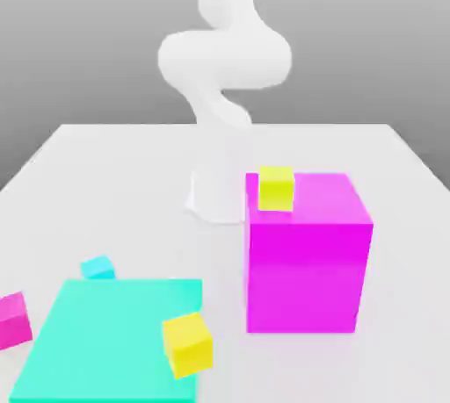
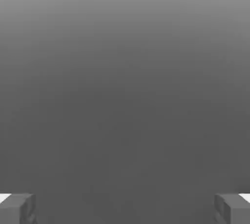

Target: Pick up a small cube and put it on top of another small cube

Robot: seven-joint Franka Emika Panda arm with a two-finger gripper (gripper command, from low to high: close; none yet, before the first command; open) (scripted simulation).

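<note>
We see a white table point(image 1: 105, 173) with a white robot arm point(image 1: 224, 59) standing at the back, around 12 o'clock from the middle of the table.

The small pink cube point(image 1: 12, 319) sits flat on the table at about 8 o'clock, right at the exterior view's left edge, so part of it is cut off. A cube has no long side, so we cannot pick a long way for it. It is turned a little, so its sides do not line up with the table's edges.

In the hand view we see the gripper point(image 2: 125, 208) with its two grey fingertips point(image 2: 17, 208) far apart, one at each side. The gripper is wide open and holds nothing; between the fingertips there is just plain grey. We cannot see the gripper in the exterior view, so we cannot tell how far the pink cube is from it. The pink cube is well apart from the arm's base.

Just beside the pink cube lies a flat teal slab point(image 1: 105, 331). A yellow cube point(image 1: 187, 344) rests on the slab's corner at 5 o'clock. A tiny teal cube point(image 1: 97, 267) sits at the slab's far edge.

At 3 o'clock stands a big pink block point(image 1: 303, 261). Another yellow cube point(image 1: 276, 188) sits on its top, near the left edge
</note>
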